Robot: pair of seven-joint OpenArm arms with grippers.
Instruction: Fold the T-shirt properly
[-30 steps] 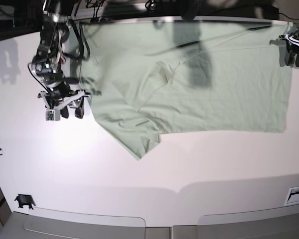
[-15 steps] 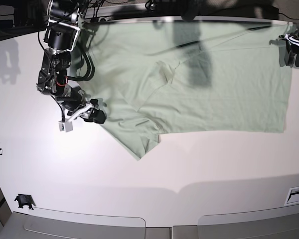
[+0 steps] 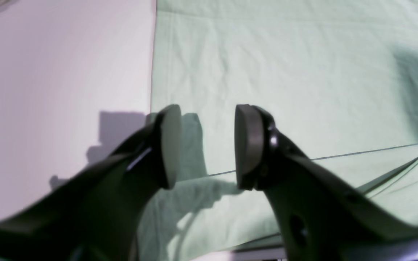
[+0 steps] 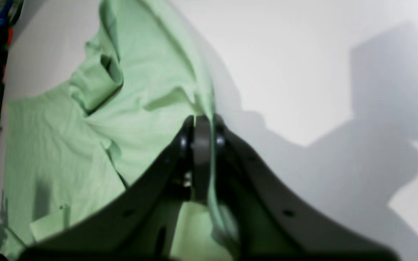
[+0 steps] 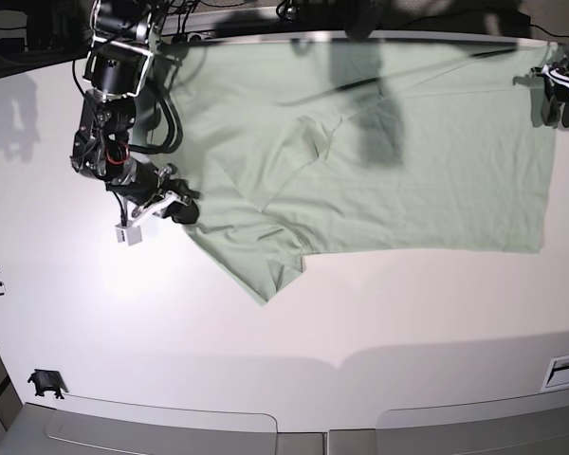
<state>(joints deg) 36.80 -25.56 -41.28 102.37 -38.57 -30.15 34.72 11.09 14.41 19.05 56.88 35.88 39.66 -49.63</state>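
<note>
The pale mint-green T-shirt (image 5: 379, 161) lies spread across the far half of the white table, one sleeve (image 5: 266, 265) pointing toward the front. My right gripper (image 5: 182, 209) sits at the shirt's left edge, shut on a thin fold of that edge; the right wrist view shows the fabric (image 4: 122, 108) pinched between the closed pads at the right gripper (image 4: 202, 125). My left gripper (image 5: 561, 100) hangs over the shirt's far right corner. In the left wrist view the left gripper (image 3: 206, 145) stands open above the flat cloth (image 3: 285, 72), with nothing between its fingers.
The white table (image 5: 360, 322) stretches bare in front of the shirt. Dark cables (image 5: 171, 28) hang at the back left behind the right arm. A small black clip (image 5: 45, 382) lies near the front left corner. A slotted fitting (image 5: 567, 368) sits at the front right edge.
My right gripper swung in from the bare table to the shirt's left edge and shut on the fabric there. The left gripper stayed over the right corner.
</note>
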